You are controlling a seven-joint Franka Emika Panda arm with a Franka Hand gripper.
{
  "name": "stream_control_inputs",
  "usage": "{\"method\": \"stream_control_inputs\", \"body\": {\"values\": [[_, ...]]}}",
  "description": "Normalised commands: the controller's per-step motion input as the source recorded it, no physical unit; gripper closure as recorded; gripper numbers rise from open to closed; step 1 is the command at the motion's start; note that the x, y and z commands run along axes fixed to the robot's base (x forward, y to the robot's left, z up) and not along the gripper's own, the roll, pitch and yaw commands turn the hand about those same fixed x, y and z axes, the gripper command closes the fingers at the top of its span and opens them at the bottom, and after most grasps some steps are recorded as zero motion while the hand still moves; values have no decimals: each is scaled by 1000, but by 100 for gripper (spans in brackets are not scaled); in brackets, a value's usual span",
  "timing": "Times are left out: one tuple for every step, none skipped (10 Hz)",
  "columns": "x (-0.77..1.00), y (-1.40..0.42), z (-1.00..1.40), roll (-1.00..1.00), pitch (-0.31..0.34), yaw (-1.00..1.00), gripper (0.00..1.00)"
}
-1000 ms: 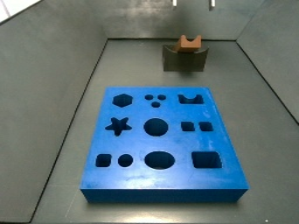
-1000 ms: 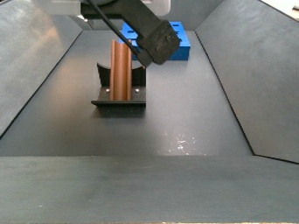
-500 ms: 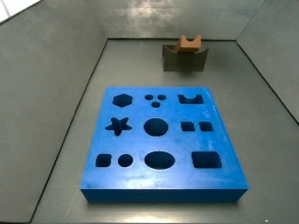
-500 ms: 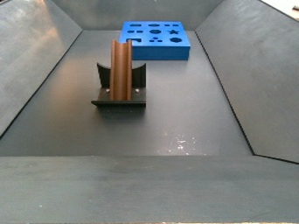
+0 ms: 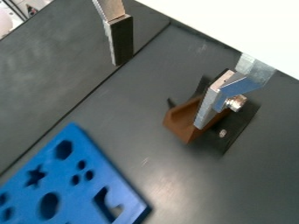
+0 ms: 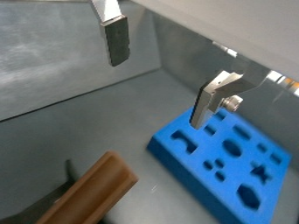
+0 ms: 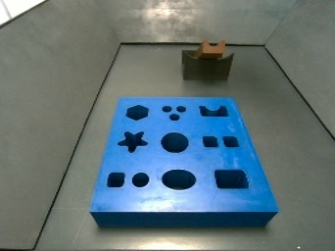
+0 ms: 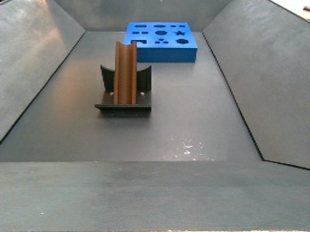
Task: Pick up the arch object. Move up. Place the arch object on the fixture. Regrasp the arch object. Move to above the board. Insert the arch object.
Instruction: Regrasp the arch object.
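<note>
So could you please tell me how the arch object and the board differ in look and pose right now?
The arch object is orange-brown, slim and elongated; the board is bright blue, broad and by far the larger. The arch object leans at a slant in the fixture; the board lies flat on the floor. The board's top carries dark shaped cutouts; the arch object shows none. Both are untouched: the pincer hangs open above them, its fingers holding nothing.

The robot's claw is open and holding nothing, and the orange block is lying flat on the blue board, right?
Not quite. The arch object leans at a slant on the fixture, apart from the board, as a side view shows. The gripper is indeed open and empty.
</note>
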Motion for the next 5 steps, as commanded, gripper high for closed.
{"method": "stream_control_inputs", "body": {"values": [[-20,-33,19,1000,30,29,0],[-17,-29,17,1000,29,30,0],[-6,-22,11,1000,25,31,0],[-2,-18,10,1000,23,32,0],[2,-20,12,1000,24,34,0]]}}
